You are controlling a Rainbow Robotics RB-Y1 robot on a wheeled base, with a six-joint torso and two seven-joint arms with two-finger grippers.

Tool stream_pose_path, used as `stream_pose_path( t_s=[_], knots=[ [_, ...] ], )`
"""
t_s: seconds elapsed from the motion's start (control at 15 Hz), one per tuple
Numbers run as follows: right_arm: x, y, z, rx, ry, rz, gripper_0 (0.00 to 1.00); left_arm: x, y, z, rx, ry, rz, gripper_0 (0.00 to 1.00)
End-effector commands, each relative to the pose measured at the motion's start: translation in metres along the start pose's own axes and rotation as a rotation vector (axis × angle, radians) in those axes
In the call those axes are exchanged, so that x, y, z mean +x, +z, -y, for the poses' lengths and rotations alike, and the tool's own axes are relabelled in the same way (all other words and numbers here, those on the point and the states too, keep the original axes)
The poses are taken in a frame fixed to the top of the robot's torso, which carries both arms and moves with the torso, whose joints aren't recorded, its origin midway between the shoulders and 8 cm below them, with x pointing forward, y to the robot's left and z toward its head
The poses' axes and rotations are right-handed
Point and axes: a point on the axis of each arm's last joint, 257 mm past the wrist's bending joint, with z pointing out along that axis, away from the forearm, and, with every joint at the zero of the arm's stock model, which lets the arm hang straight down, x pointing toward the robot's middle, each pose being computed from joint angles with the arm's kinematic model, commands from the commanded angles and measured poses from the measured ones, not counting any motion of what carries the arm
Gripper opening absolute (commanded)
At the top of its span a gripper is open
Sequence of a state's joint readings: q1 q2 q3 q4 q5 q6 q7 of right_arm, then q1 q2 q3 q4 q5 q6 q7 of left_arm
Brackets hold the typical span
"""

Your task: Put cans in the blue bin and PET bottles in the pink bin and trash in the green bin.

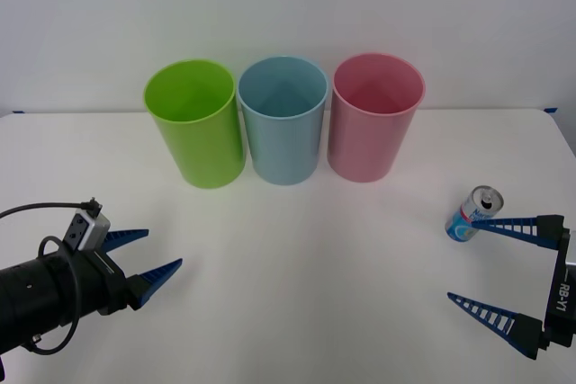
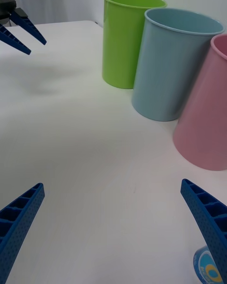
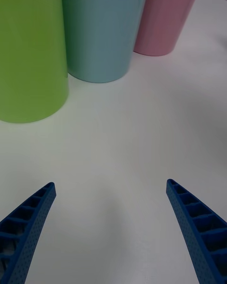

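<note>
The small blue-and-white can [image 1: 474, 213], silver top up, sits on the white table at the right. My right gripper [image 1: 461, 259] is open; its far finger's tip is beside the can, which is not between the fingers. In the right wrist view the can [image 2: 206, 268] peeks out past one finger of that gripper [image 2: 111, 184]. The green bin [image 1: 193, 123], blue bin [image 1: 283, 119] and pink bin [image 1: 373, 119] stand in a row at the back, their insides showing nothing. My left gripper [image 1: 164, 248] hovers open at the front left, empty.
The left wrist view has the green bin [image 3: 28, 52], blue bin [image 3: 101, 28] and pink bin [image 3: 165, 19] beyond the open left gripper [image 3: 110, 183]. White table [image 1: 297, 285] stretches between both arms. A pale wall rises behind the bins.
</note>
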State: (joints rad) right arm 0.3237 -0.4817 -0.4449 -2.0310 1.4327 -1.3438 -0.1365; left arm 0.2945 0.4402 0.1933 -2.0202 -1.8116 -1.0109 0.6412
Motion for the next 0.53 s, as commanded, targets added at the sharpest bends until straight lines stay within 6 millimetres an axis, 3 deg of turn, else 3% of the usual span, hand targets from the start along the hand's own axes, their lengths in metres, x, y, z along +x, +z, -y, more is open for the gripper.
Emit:
stream_pose_path(
  t_s=[0.07,0.53],
  knots=[
    [0.0000,0.0000,0.0000,0.000,0.000,0.000,1.00,0.0000,0.0000,0.0000,0.000,0.000,0.000,0.79],
    [0.0000,0.0000,0.0000,0.000,0.000,0.000,1.00,0.0000,0.0000,0.0000,0.000,0.000,0.000,0.79]
  ],
)
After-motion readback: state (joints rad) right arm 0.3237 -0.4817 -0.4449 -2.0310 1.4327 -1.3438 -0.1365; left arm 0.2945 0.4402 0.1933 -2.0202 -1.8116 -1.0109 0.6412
